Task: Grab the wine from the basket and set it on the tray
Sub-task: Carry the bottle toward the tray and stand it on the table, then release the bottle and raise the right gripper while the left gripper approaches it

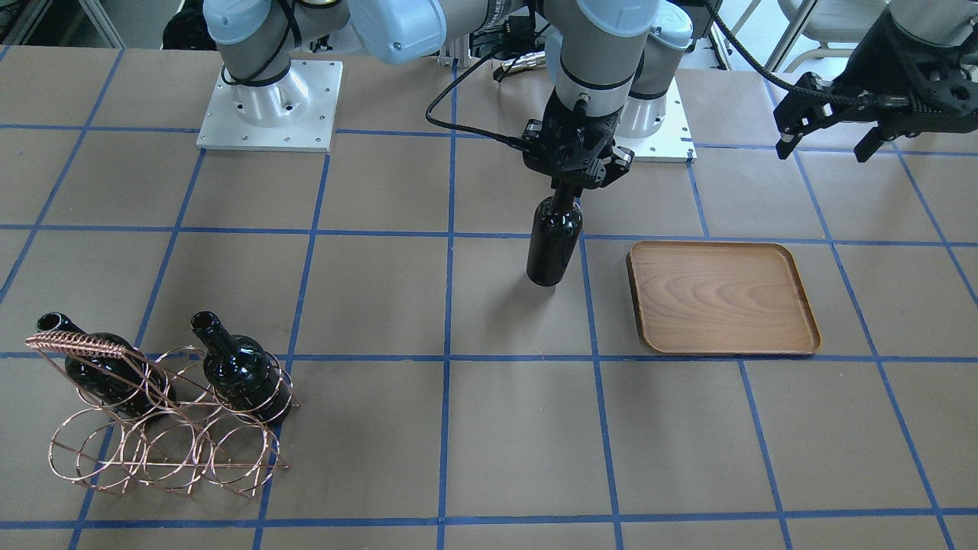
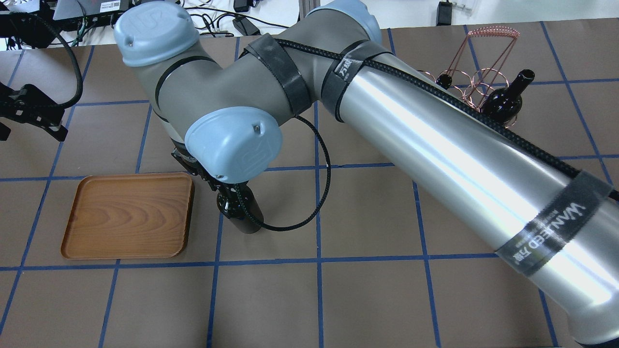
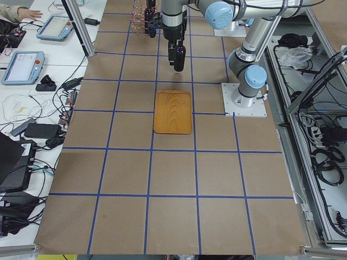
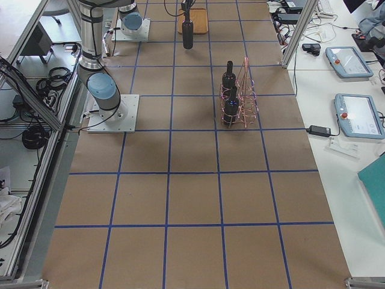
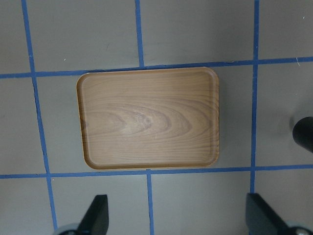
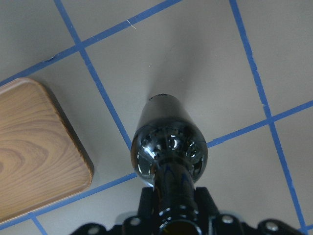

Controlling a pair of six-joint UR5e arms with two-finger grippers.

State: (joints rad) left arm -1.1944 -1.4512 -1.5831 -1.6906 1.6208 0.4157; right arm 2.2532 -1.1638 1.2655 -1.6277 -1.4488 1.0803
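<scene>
My right gripper (image 1: 569, 191) is shut on the neck of a glossy near-black wine bottle (image 1: 554, 244) and holds it upright, low over the table, just beside the tray's edge. The right wrist view looks down the bottle (image 6: 168, 147), with the tray's corner (image 6: 29, 147) beside it. The brown wooden tray (image 1: 722, 298) lies flat with nothing on it. The copper wire basket (image 1: 153, 428) stands far off, holding two more bottles (image 1: 107, 367) (image 1: 241, 374). My left gripper (image 1: 827, 145) hangs open above the table beyond the tray. Its wrist view shows the tray (image 5: 146, 117).
Brown paper with blue tape grid lines covers the table (image 1: 519, 428). The two arm bases (image 1: 267, 107) stand at the table's robot-side edge. The right arm's cable (image 2: 319, 193) loops beside the held bottle. Operator tablets (image 4: 343, 60) lie on side benches.
</scene>
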